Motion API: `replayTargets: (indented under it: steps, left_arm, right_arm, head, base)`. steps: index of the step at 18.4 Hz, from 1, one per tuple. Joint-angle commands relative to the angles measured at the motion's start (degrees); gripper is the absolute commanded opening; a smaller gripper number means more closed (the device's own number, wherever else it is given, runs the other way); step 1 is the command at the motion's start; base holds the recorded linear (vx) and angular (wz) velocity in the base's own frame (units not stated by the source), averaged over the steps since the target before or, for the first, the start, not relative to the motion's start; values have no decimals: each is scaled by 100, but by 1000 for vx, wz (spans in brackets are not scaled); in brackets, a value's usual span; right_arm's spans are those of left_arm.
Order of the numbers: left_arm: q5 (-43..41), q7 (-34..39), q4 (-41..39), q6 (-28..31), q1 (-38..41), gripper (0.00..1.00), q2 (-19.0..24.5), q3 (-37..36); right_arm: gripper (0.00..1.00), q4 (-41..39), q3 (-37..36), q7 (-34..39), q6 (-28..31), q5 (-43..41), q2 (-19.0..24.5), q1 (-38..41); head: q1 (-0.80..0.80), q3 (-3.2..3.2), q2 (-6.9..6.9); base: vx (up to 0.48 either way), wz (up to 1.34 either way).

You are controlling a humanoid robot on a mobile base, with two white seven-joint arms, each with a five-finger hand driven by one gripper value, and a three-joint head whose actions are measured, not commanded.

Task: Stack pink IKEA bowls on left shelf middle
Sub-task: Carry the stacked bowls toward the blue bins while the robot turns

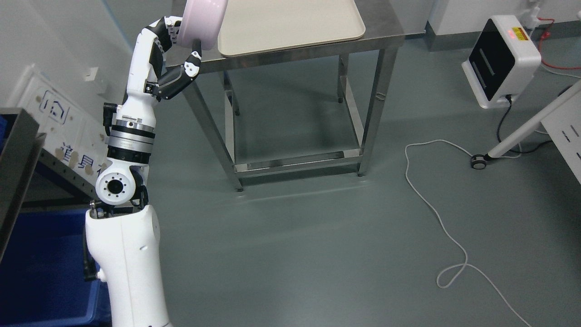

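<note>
- At the far left edge, a dark shelf frame (18, 154) is seen, with a blue bin (41, 268) below it at the near left.
- A white wall panel (59, 122) with blue printed symbols is seen behind the shelf frame, low against the wall.
- The left arm (129, 190) is raised from the lower left and reaches up and away towards the near left corner of the steel table (381, 34).
- The left hand (174, 54) is closed on a pink bowl (202, 22): its fingers (165, 29) are pressed against the bowl's left side, and the thumb is hooked up against its underside.
- The pink bowl is held tilted on edge, at the table's left end, just beside a beige tray (290, 22); its top is cut off by the frame.
- The beige tray is laid flat on the steel table.
- On the grey floor to the right, a white cable (435, 213) is looped.
- At the far right, a white and black appliance (501, 59) is stood on the floor, with a castered white leg (522, 136) nearer.
</note>
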Motion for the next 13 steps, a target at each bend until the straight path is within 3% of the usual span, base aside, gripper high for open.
replayTargets:
  steps: [1,10,13]
  left_arm:
    - [117,150,-274,-122,258,3,100,-88]
    - [117,159,-529,-280,513,4,100,-527]
    - [117,54,-529,-360,855,4,100,-1053]
  right_arm:
    - [100,1,-62,3,4,44,-100,0]
    - [100,1,-62,3,4,44,-100,0]
    - [100,1,-62,3,4,44,-100,0]
  head:
    - [0,0,0]
    - [0,0,0]
    - [0,0,0]
  base:
    - [-210,377]
    - [-249,213]
    - [-271,18]
